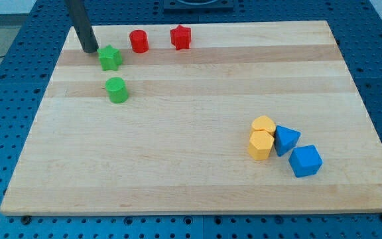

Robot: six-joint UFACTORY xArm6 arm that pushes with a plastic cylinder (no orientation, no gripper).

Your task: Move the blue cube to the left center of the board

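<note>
Tip (90,50) bare, holding nothing, just left of green star (111,58); blue cube (305,160) well apart; no legible markings.

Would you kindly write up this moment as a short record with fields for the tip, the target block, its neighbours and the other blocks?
tip: my tip is at the view's top left, just left of the green star
target: blue cube, lower right of the board, far from my tip
neighbours: blue triangular block just up-left of the cube; two yellow blocks left of that
other blocks: green cylinder below the star; red cylinder and red star along the top edge
progress: cube not yet moved left
</note>
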